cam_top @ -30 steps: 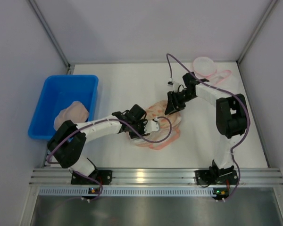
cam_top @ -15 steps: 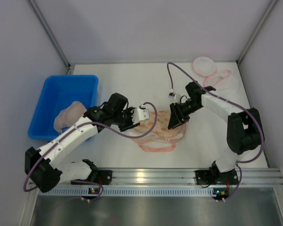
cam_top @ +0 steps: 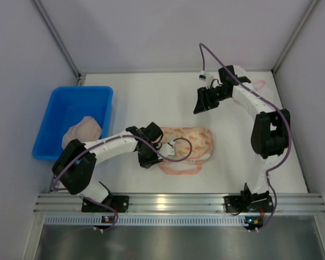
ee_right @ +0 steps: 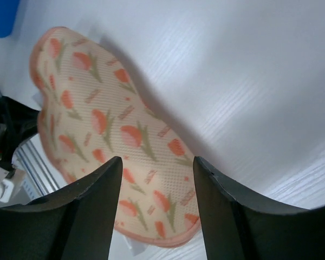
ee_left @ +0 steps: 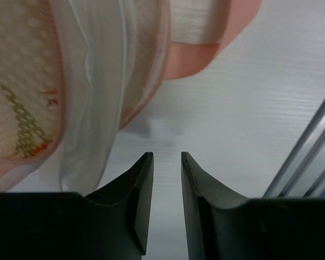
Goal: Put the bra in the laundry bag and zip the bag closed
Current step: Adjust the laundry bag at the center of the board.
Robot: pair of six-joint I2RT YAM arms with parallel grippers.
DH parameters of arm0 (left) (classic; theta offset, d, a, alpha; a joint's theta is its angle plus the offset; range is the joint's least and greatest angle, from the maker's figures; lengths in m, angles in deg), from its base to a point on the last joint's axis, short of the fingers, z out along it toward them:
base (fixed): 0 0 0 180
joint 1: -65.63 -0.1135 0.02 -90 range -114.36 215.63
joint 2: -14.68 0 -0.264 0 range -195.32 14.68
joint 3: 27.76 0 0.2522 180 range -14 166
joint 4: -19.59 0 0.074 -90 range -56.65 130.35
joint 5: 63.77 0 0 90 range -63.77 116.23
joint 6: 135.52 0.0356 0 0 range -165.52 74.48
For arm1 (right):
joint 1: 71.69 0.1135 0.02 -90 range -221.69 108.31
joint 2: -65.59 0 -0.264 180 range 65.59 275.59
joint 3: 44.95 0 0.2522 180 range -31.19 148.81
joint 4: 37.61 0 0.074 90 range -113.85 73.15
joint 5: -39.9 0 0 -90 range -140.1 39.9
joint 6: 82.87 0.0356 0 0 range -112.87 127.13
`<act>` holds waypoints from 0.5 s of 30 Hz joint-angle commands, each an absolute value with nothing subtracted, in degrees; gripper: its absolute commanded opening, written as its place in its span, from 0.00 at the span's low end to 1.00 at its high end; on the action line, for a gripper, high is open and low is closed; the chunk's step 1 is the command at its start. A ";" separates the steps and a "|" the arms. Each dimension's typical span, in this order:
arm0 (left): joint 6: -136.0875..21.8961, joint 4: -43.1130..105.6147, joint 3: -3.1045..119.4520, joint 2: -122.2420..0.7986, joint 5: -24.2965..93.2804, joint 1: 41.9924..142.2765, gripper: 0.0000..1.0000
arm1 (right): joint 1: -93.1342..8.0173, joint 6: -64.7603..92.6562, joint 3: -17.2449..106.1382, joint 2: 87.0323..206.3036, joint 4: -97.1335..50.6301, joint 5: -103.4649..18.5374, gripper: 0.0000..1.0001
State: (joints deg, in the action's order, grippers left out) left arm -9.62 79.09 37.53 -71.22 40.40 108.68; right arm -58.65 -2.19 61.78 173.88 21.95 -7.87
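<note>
One tulip-print bag (cam_top: 188, 142) is lying flat in the middle of the counter (cam_top: 141, 97). It is looking full, and I cannot tell if its zip is closed. A pink band (cam_top: 179, 169) is showing from under its near edge. I cannot tell if this band is part of the bra or of the bag.

The left hand (cam_top: 149, 160) is sitting low just beside the bag's left edge. In its wrist view its fingers (ee_left: 143, 184) are standing narrow, only a small gap between them. They are holding nothing, and bare counter is lying under them.

The right hand (cam_top: 197, 105) is hanging well apart from the bag, toward the far right. It is wide and is gripping nothing.

Far to the left, a beige garment (cam_top: 81, 132) is lying in a blue bin (cam_top: 54, 108).
</note>
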 commanded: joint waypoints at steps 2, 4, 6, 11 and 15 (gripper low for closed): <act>-12.20 70.63 40.93 -76.62 34.50 107.65 0.32 | -57.71 -1.75 62.16 179.93 16.15 -12.66 0.55; -12.64 68.25 43.82 -79.34 34.49 105.90 0.33 | -57.36 -1.57 59.88 181.16 14.74 -13.27 0.55; -13.25 66.76 46.46 -81.28 34.49 104.58 0.33 | -57.36 -1.48 56.80 181.16 14.12 -14.15 0.54; -16.94 63.50 57.09 -88.91 35.81 96.58 0.35 | -57.45 -2.97 46.98 176.51 13.77 -14.60 0.52; -21.07 61.92 65.27 -92.62 37.30 89.39 0.41 | -56.84 -1.31 39.05 170.03 14.04 -10.92 0.51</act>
State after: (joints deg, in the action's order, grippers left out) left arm -16.79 66.19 59.85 -91.16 35.84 93.64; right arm -57.93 -1.64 42.59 177.18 14.65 -13.51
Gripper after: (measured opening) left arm 0.398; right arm 0.516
